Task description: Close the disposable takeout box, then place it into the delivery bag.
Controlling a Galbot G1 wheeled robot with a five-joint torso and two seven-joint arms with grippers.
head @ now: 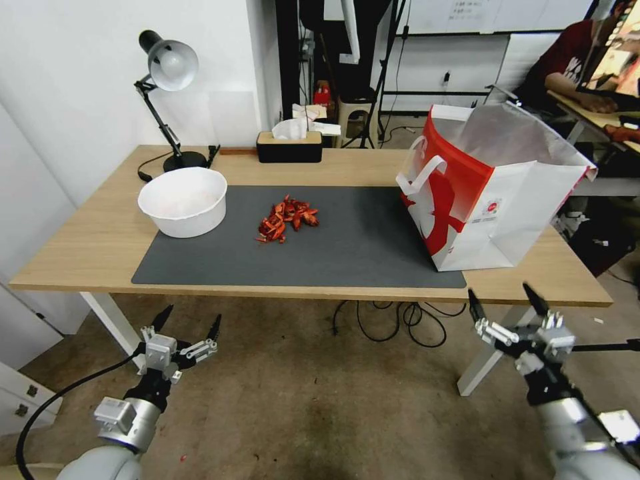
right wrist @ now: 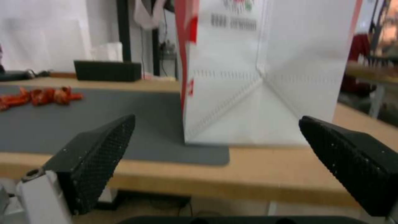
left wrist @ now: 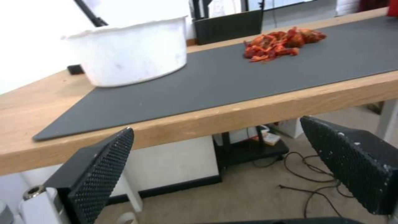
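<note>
Both grippers are held in front of the table's (head: 87,247) front edge, left gripper (head: 189,323) and right gripper (head: 505,303) each with fingers spread apart, holding nothing. Delivery bag (head: 497,207) stands open on the grey mat's (head: 360,247) right end, a small red logo on its white side. Red food scraps (head: 287,219) lie mid-mat beside a white bowl (head: 183,201).

A matt dark grey mat (head: 360,243) lies on the pale wood-grain tabletop (head: 87,247), beside a smooth white plastic bowl (head: 183,201) and a glossy white-and-red delivery bag (head: 493,200) with crinkled silvery lining, while the fingers (left wrist: 104,168) wear black dimpled rubbery pads.
</note>
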